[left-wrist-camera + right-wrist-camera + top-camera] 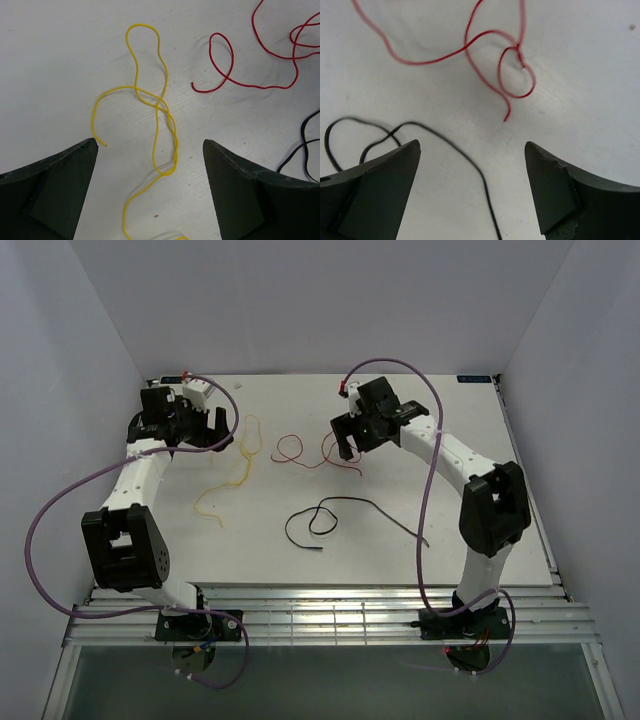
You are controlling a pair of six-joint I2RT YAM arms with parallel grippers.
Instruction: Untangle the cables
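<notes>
Three cables lie apart on the white table (500, 480). The yellow cable (243, 460) lies at the left, looped over itself; it fills the left wrist view (159, 107). The red cable (300, 452) lies in the middle at the back, with loops (487, 60). The black cable (350, 508) lies nearer the front, with a loop at its left end. My left gripper (210, 443) is open and empty, above the table just left of the yellow cable (150, 145). My right gripper (352, 452) is open and empty, above the red cable's right end (472, 147).
Thick purple cables (60, 510) run along both arms. White walls enclose the table at the back and sides. A metal rail (330, 620) with the arm bases runs along the near edge.
</notes>
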